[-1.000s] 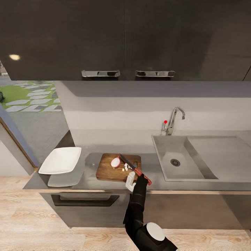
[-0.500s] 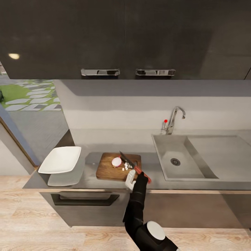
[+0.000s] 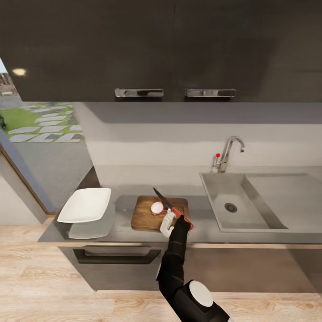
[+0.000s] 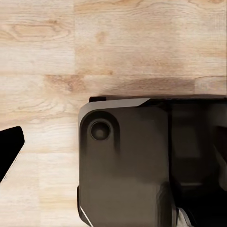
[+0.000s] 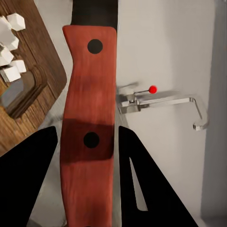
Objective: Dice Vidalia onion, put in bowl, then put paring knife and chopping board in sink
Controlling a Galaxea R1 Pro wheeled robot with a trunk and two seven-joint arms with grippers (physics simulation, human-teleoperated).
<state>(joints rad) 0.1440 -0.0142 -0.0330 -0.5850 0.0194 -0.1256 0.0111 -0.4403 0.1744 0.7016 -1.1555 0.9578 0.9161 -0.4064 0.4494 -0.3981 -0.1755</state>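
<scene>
Two dark fingers [image 5: 33,179] of the right gripper [image 5: 87,182] stand narrowly apart, pressed against either side of the paring knife [image 5: 87,109], whose red handle with its two dark rivets runs up between them. In the head view the right gripper [image 3: 172,222] holds that paring knife [image 3: 169,208] at the near right corner of the chopping board [image 3: 145,214], the dark blade slanting away over the wood. The Vidalia onion [image 3: 157,207] lies on the board just beside the blade, on the side toward the bowl, its pale cut face ringed in pinkish red. A few white cubes of diced onion [image 5: 10,45] lie on the board by its slot-shaped handle hole, close to the knife handle. The right arm rises from low in the head view, forearm reaching forward to the countertop [image 3: 201,223] edge. The white bowl [image 3: 85,205] sits at the counter's left end, well apart from the board, and the sink [image 3: 223,197] lies to the board's right with its tap [image 5: 161,101] behind. Whether the left gripper is spread or closed I cannot tell; the left wrist view gives wooden floor [image 4: 71,56] and a dark machine body [image 4: 127,165].
</scene>
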